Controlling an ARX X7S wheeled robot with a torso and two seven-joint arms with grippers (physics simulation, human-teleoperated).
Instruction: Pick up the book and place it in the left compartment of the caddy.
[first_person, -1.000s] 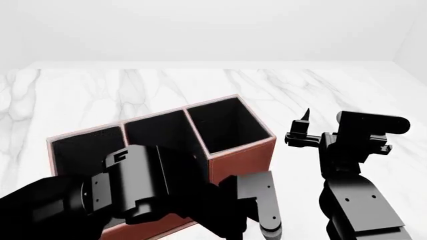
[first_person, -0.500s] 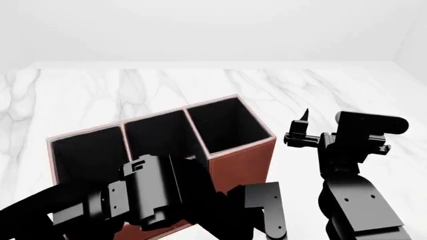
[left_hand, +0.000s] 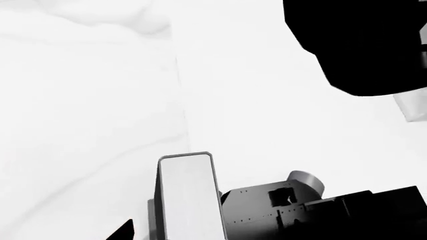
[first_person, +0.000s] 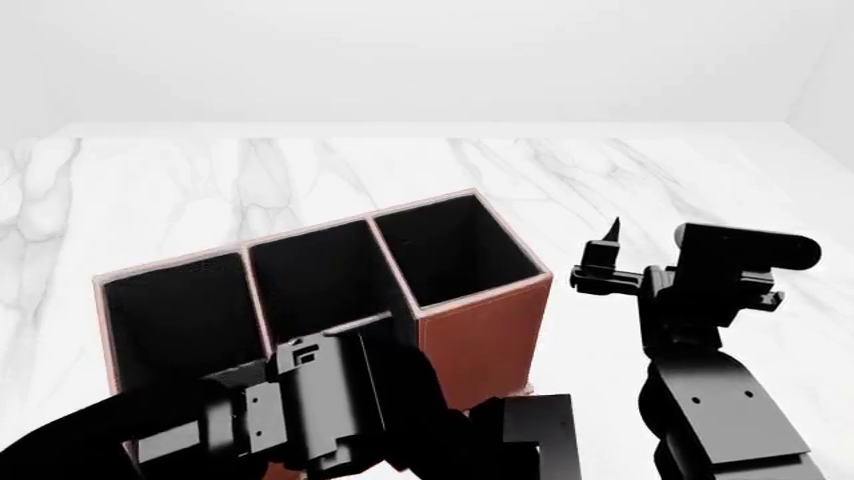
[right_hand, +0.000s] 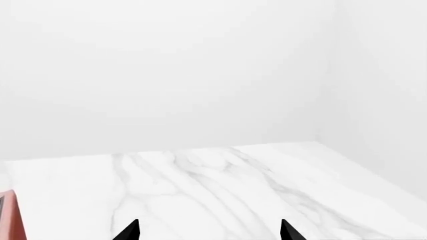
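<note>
Nearest, the left claw (left_hand: 190, 235) is open at the book (left_hand: 190, 197), white page edge showing; only the left wrist view shows this. In the head view the left arm (first_person: 267, 425) hangs low before the caddy (first_person: 474, 325) on the desk (first_person: 400, 170). Right claw (right_hand: 208, 231) spread apart, empty, beside the caddy. Left compartment: cannot tell which.

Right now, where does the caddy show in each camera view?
Head view: the caddy sits centre-left, its near side partly hidden.
Right wrist view: only a red sliver at the picture's edge.
Left wrist view: not recognisable.
Shared landmark: the marble table, also in the right wrist view.
</note>
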